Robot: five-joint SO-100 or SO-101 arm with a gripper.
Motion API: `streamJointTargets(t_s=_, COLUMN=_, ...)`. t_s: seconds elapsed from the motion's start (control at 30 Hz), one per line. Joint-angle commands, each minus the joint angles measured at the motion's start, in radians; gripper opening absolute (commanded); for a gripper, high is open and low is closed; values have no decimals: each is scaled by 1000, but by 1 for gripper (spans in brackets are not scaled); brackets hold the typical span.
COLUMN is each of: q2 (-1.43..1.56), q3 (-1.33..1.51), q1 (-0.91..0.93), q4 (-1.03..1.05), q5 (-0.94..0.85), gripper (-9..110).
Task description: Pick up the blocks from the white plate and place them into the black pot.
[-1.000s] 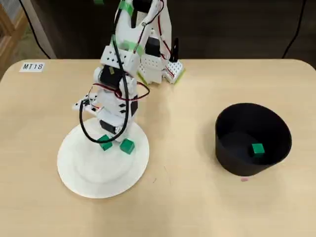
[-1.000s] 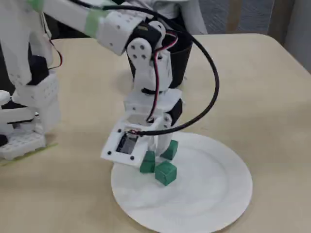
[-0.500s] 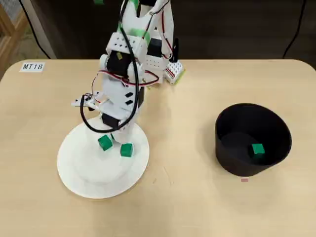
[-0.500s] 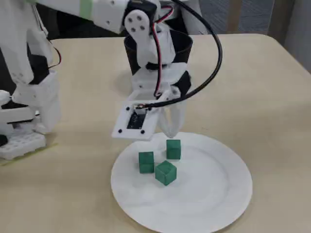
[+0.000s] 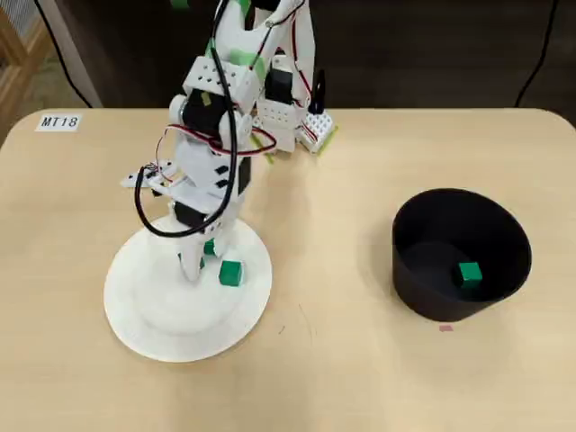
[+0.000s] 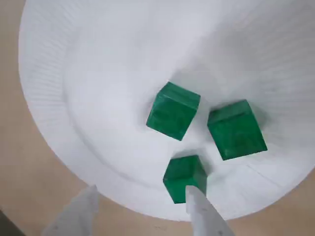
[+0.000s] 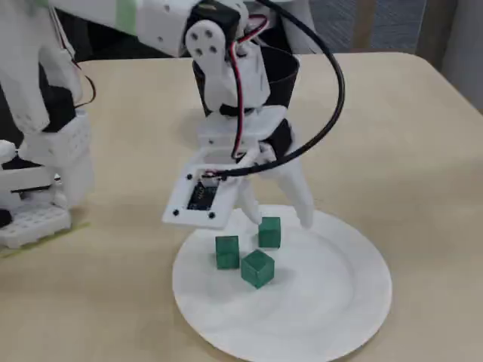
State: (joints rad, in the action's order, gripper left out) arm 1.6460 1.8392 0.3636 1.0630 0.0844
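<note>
Three green blocks lie close together on the white plate (image 5: 153,315) (image 6: 74,73) (image 7: 339,302). In the wrist view they are the middle block (image 6: 173,111), the right block (image 6: 236,129) and the near block (image 6: 182,174). The fixed view shows all three (image 7: 227,251) (image 7: 258,268) (image 7: 269,231). The overhead view shows three (image 5: 230,273) (image 5: 209,247), two partly under the arm. A fourth block (image 5: 469,274) lies inside the black pot (image 5: 504,234) (image 7: 283,72). My gripper (image 5: 200,256) (image 6: 140,206) (image 7: 275,215) is open and empty, low over the plate, its right finger (image 6: 204,216) against the near block.
The arm's white base (image 5: 297,117) (image 7: 38,188) stands at the table's far edge. A label reading MT18 (image 5: 58,121) is at the far left corner. Bare wood table (image 5: 333,342) lies between plate and pot.
</note>
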Motion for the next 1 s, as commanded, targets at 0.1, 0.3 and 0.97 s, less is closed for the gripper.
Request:
streamJointTargets(t_s=0.1, q2=-11, q3=-41, q1=-51, q4=-26, q5=-8, gripper=31)
streamJointTargets(t_s=0.3, q2=-94, q3=-48, q1=-72, q4=-77, q5=-14, gripper=35)
streamJointTargets(t_s=0.97, q2=8, q3=-179, q1=-8, q4=115, q5=-89, gripper=33)
